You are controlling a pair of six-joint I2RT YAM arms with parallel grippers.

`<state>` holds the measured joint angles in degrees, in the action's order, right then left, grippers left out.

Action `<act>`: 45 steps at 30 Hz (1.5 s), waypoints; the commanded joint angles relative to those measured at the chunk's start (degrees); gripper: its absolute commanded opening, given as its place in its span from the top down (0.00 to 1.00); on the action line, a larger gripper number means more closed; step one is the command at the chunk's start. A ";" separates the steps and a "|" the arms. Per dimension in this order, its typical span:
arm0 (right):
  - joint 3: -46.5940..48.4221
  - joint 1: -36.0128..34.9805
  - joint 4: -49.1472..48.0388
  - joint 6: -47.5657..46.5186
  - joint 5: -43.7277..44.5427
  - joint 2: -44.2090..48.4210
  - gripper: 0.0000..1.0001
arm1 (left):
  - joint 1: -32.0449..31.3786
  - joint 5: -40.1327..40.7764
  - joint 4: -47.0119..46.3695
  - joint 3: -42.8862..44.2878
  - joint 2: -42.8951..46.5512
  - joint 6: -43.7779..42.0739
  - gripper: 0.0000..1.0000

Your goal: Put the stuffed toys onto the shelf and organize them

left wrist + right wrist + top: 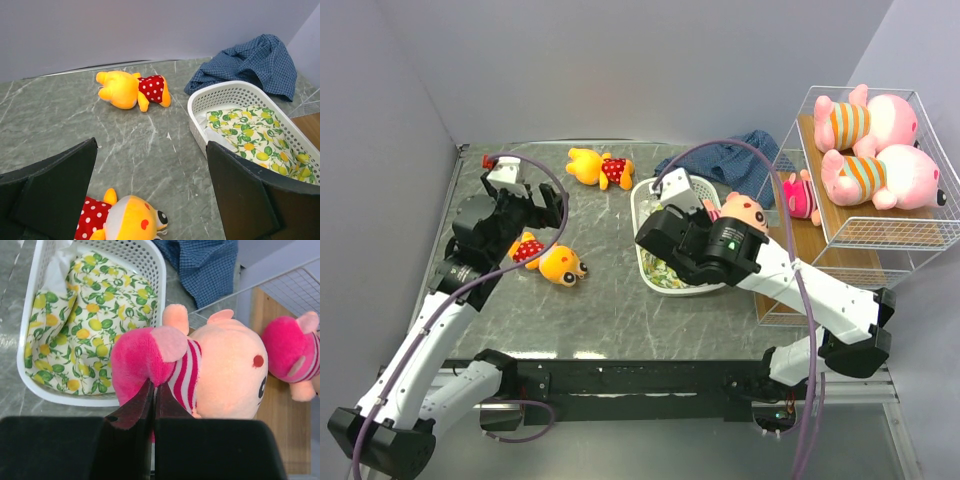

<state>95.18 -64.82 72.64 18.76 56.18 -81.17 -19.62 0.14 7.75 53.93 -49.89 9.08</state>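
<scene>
Furthest left, the left end effector (535,212) hangs with its fingers spread wide, gripping nothing, high above the grey marbled counter, with a yellow-orange bear (550,260) lying on it nearby. Its long axis runs diagonally, red polka-dot dress toward the far left and head toward the near right; the left wrist view crops it at the bottom edge. A second bear (600,167) lies further back, long axis left to right, head leftward. Next comes a white oval slotted basket (640,225) lined with lemon-print cloth (670,275), with crumpled blue checked fabric (745,155) behind it. The right end effector (152,387) is pinched tight on the magenta plush leg of a pink-striped doll (220,370), held up between the basket and the shelf (895,232), peach head pointing at the shelf. On that white wire rack's lower plank lies another pink doll (800,195), partly hidden. The upper tier holds a far pig (875,120) and a near pig (885,178) in orange stripes, heads rightward.
</scene>
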 commanded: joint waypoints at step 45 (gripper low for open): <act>4.49 9.53 10.06 -0.22 -4.86 16.04 1.00 | -0.25 -1.72 -3.27 -0.23 -1.96 -1.09 0.04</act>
<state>97.86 -55.83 77.43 18.55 49.93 -66.83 -19.62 0.62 7.55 53.63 -51.96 8.21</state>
